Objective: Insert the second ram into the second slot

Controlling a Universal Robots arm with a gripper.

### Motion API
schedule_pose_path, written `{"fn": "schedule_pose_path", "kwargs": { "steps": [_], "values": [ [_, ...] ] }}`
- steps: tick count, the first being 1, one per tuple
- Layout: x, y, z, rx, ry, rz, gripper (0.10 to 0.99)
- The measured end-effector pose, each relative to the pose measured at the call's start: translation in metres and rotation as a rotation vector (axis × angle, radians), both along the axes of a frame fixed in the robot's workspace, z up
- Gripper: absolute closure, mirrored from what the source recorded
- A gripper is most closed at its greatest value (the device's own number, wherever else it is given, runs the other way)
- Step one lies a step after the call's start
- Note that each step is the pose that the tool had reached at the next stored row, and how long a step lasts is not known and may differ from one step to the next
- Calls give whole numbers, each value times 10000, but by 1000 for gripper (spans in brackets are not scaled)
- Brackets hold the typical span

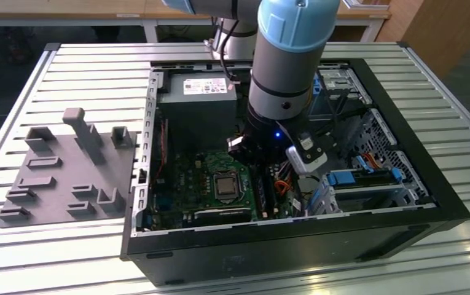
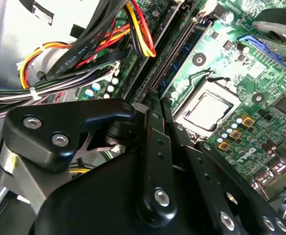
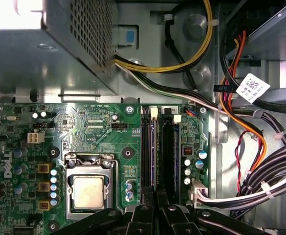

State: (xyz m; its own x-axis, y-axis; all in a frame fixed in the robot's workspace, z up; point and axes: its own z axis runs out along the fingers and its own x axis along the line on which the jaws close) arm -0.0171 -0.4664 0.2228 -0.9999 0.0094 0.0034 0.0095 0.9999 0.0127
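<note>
My gripper [image 1: 259, 161] is low inside the open computer case [image 1: 300, 252], over the two memory slots beside the processor socket [image 3: 89, 191]. In both wrist views its black fingers stand close together, shut on a thin blue edge. That edge is the second ram [image 3: 154, 152], seen edge-on, and it runs along the slot nearer the socket. In the second wrist view the ram [image 2: 182, 54] leads away from the gripper [image 2: 155, 105] along the same slot. How deep it sits I cannot tell. The neighbouring slot [image 3: 168, 152] looks dark. In the first wrist view the gripper [image 3: 156, 196] is centred on the blue edge.
The power supply [image 1: 198, 92] sits at the case's far side. Bundled cables [image 3: 250, 147] crowd the side of the slots away from the socket. Light-blue drive-bay clips [image 1: 366, 178] are toward the exterior view's right. A grey holder fixture [image 1: 62, 172] lies on the slatted table outside the case.
</note>
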Motion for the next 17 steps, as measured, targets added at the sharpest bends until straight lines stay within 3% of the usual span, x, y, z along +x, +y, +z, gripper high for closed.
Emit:
{"fn": "schedule_pose_path", "kwargs": {
  "steps": [17],
  "values": [
    [14,1,12,-28,14,0,953]
  ]
}}
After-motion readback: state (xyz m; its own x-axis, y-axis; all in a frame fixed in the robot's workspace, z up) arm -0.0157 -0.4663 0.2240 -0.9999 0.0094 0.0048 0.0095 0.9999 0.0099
